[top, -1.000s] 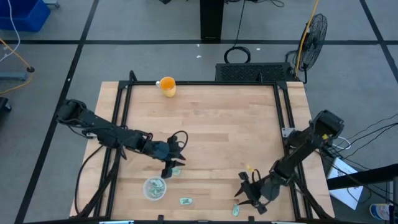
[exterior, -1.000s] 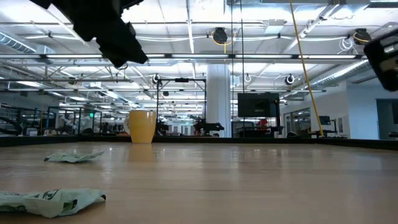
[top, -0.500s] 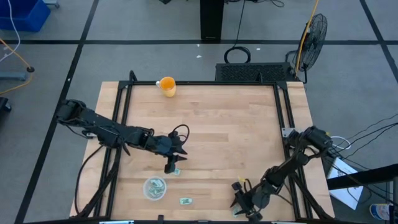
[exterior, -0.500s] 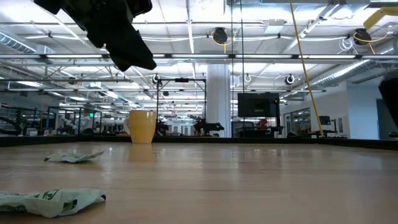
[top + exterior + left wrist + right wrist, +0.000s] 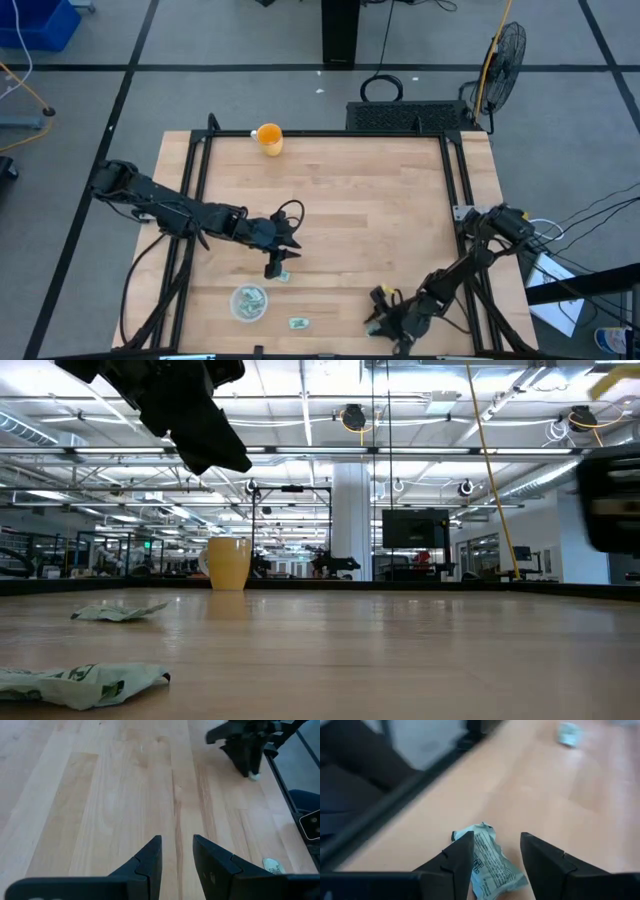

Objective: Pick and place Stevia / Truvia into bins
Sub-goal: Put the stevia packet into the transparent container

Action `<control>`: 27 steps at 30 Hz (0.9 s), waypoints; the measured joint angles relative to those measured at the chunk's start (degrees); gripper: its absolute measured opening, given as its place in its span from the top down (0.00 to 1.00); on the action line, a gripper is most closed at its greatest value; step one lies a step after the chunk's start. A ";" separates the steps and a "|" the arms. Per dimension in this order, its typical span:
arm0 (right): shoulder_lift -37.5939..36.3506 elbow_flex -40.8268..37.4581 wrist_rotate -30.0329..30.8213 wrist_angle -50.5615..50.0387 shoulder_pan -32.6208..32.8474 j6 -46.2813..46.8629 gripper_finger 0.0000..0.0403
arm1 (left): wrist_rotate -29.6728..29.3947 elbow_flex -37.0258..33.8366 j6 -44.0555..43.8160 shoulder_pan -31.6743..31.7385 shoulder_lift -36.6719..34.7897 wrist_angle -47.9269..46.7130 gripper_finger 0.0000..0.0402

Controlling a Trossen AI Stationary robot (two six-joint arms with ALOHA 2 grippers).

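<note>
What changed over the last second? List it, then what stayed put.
The right gripper dropped to the table top, and now is open around a sachet lying between its fingers, not yet gripped. The left gripper edged slightly away from the cup and hovers open over another sachet. The cup, the sachet beside it and the yellow mug have not moved.

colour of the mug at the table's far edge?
Yellow-orange mug; the low view shows it best.
</note>
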 joint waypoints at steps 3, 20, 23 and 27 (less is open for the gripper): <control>0.02 -0.04 1.65 -0.17 -1.65 0.96 0.62 | 0.00 0.00 0.00 0.00 0.00 -0.02 0.71; 0.12 -0.15 -11.38 0.89 -15.08 -2.42 0.81 | -0.06 0.00 0.13 0.00 0.02 0.28 0.71; -0.34 -0.15 -11.85 3.05 -16.96 -6.78 0.87 | -0.05 -0.02 -0.16 0.00 0.02 2.08 0.71; -2.51 -0.37 -11.62 3.58 -20.42 -12.48 0.95 | -0.07 -0.04 -2.25 -0.44 0.02 3.68 0.71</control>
